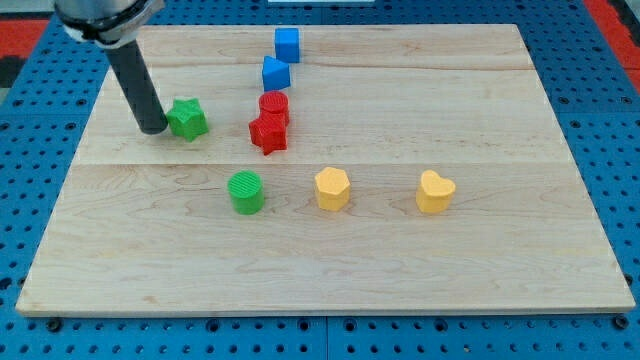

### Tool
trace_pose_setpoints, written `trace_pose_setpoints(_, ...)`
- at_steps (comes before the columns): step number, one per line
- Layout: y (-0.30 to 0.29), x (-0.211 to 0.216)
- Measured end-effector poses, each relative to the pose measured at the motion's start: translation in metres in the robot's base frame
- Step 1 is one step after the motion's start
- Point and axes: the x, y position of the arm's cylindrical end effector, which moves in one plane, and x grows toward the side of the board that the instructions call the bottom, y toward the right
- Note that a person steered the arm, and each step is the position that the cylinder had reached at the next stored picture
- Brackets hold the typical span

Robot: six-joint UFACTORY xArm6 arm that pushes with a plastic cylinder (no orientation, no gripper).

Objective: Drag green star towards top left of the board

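One Light Star, Tip on Its Wrong Side

My tip (154,130) carries nothing and touches the left side of the green star (187,119), upper left on the board (330,270). The star looks small, stiff and light, and its points would likely make it spin off. Push from its lower right. Further right stand a green cylinder (245,192) and a red star (268,132).
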Motion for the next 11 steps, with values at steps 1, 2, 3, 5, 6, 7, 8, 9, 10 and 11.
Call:
trace_pose_setpoints(1, -0.041, 0.023)
trace_pose_setpoints(2, -0.005, 0.058)
trace_pose_setpoints(3, 0.049, 0.048)
trace_pose_setpoints(5, -0.013, -0.036)
trace_pose_setpoints(6, -0.018, -0.043)
trace_pose_setpoints(7, -0.004, -0.087)
trace_pose_setpoints(8, 0.031, -0.1)
trace_pose_setpoints(9, 0.053, -0.113)
trace_pose_setpoints(10, 0.023, -0.106)
trace_pose_setpoints(11, -0.003, 0.014)
